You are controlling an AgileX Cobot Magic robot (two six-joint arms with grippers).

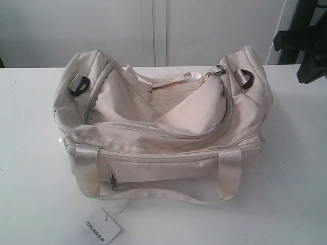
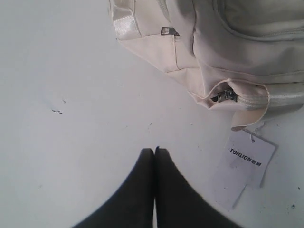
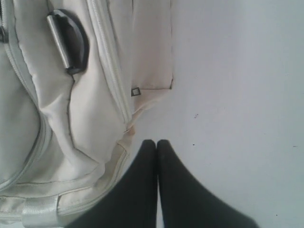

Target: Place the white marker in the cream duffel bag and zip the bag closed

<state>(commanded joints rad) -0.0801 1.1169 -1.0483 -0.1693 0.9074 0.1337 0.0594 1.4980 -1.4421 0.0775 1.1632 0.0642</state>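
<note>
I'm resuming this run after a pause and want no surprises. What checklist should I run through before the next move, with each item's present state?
1. Main opening of cream duffel bag unzipped: ok, top flap gapes.
2. Sight of white marker: not ok, none in any view.
3. left claw free: ok, shut, holding nothing, over bare table.
4. right claw free: ok, shut, empty, beside the bag's end.
5. zipper pull reachable: ok, uncovered near the black end ring.
</note>
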